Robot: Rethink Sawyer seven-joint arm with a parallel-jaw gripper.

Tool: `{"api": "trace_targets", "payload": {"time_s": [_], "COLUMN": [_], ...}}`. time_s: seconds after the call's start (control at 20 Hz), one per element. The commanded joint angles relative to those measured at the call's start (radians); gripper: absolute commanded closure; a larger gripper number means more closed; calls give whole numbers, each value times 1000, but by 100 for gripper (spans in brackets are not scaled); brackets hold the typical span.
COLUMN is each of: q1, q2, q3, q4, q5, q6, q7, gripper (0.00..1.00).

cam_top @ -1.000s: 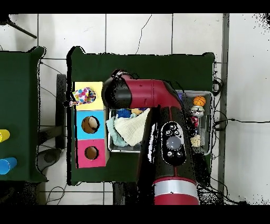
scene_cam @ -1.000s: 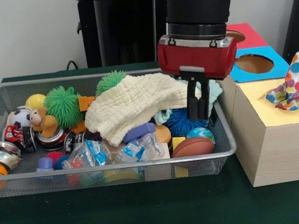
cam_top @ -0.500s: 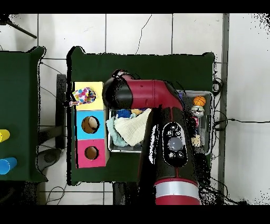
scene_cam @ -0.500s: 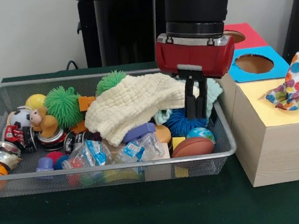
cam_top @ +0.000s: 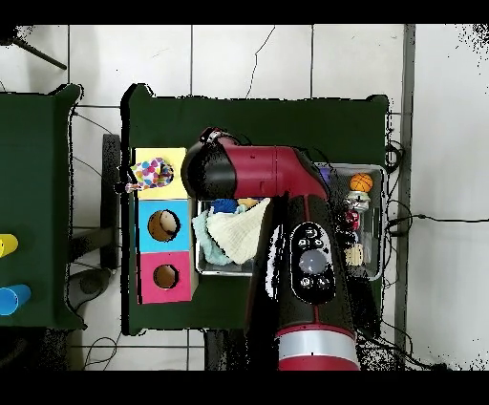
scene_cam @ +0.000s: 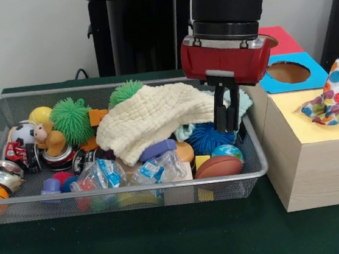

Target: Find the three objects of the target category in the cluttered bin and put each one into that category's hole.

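The silver mesh bin (scene_cam: 128, 190) holds mixed toys. My gripper (scene_cam: 228, 126) hangs over the bin's right end, closed and empty, with its fingers (scene_cam: 220, 112) just above a blue spiky ball (scene_cam: 204, 138) and next to a mint-green cloth (scene_cam: 244, 101). One polka-dot cloth (scene_cam: 336, 94) is stuffed partly into the hole of the yellow-topped box (scene_cam: 284, 111), with most of it sticking out; it also shows in the overhead view (cam_top: 151, 173). No other polka-dot cloth shows in the bin. In the overhead view my arm (cam_top: 258, 177) covers much of the bin (cam_top: 375, 270).
A cream waffle cloth (scene_cam: 150, 120) drapes over the bin's middle. Green spiky balls (scene_cam: 70, 118), small sports balls, cans and plastic packets (scene_cam: 101, 174) fill the rest. The blue-topped box (scene_cam: 311, 77) and the red-topped box (scene_cam: 282, 37) stand behind the yellow one.
My gripper shifted slightly left, then moved right and rose a little over the bin's right end. Nothing was picked up. The cloths and toys have not moved.
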Motion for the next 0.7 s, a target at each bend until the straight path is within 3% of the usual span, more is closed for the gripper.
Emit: {"api": "trace_targets", "payload": {"time_s": [0.05, 0.7], "q1": [-7, -5], "q2": [12, 42], "q3": [72, 66], "q4": [71, 15], "q5": [-32, -43], "q6": [52, 57], "q7": [-53, -62], "gripper": [100, 100]}}
